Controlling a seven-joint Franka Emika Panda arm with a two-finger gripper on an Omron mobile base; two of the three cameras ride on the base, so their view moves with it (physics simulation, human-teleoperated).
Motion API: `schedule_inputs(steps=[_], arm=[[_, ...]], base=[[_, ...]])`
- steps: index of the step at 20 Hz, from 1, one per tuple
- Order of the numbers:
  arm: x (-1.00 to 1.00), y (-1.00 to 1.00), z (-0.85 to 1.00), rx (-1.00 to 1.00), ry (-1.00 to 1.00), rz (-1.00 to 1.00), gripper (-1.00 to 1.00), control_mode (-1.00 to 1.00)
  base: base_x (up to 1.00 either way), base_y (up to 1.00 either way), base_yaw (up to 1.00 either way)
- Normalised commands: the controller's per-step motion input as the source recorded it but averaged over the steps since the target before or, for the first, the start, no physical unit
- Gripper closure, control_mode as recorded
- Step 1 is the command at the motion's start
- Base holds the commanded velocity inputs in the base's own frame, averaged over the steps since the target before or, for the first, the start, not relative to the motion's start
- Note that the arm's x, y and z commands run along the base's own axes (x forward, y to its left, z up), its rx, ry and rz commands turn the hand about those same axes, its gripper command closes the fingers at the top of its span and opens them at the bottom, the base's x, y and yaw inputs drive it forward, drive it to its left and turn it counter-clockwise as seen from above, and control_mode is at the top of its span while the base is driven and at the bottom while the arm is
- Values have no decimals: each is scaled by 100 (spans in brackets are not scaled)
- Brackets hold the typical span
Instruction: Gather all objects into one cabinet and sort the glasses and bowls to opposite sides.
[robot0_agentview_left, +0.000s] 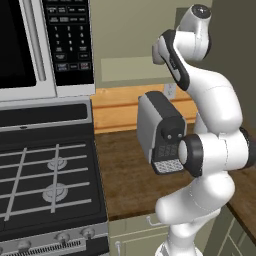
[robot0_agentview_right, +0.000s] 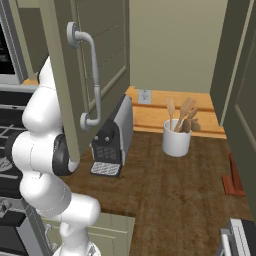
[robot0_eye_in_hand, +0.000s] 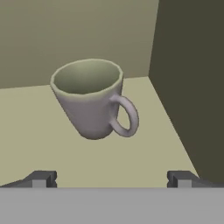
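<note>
In the hand view the gripper (robot0_eye_in_hand: 111, 179) is spread wide and holds nothing, its two dark tips low at the frame's left and right edges, while a grey mug (robot0_eye_in_hand: 89, 98) stands upright on the pale cabinet shelf (robot0_eye_in_hand: 39, 131) in the upper middle, handle turned right toward the dark side wall (robot0_eye_in_hand: 192, 78).

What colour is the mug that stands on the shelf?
The mug is pale grey, with a greenish-looking inside. The hand view shows it best.

mug (robot0_eye_in_hand: 92, 98): you see smooth, matt grey ceramic
shelf (robot0_eye_in_hand: 52, 144): flat matt olive
table (robot0_agentview_right: 170, 190): your dark wood grain
crock (robot0_agentview_right: 176, 140): glossy white
stove grates (robot0_agentview_left: 35, 175): metal
</note>
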Motion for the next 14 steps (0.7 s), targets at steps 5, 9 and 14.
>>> schedule_inputs(steps=[5, 9, 14], arm=[[15, -2, 0, 0, -2, 0, -100, -100], [23, -4, -2, -4, -6, 0, -100, -100], [28, -5, -3, -12, -1, 0, -100, -100]], base=[[0, 0, 0], [0, 0, 0], [0, 0, 0]])
